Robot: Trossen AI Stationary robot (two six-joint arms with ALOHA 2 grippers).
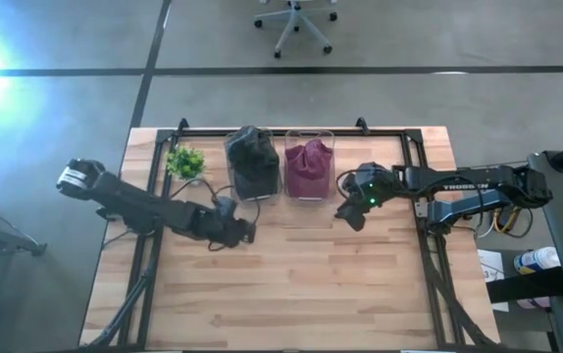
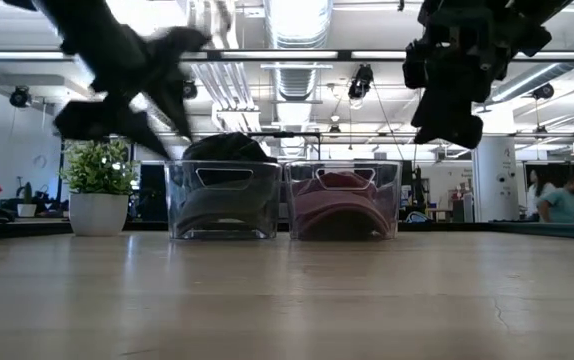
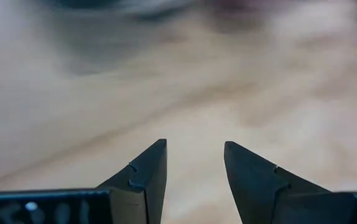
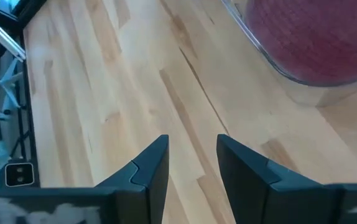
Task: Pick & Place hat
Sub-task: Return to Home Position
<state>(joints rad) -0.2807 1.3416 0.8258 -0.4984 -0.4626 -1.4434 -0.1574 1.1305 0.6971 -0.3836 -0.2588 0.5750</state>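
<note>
Counter [image 2: 287,300] up front. Farther back, 2 clear bins side by side near far edge: black cap [image 1: 252,152] in left bin [image 2: 174,200], red cap [image 1: 308,162] in right bin [image 2: 392,200]; plant [image 1: 184,161] just beside left bin. Left jaws spread, holding nothing, raised just in front of left bin. Right jaws spread too, nothing held, raised close by right bin. Risks, IMO: clipping right bin w/ right arm [image 1: 458,186] on swing home & shoving it; brushing plant or left bin w/ left arm [image 1: 154,208]. Prob. light plastic, easy to slide.
</note>
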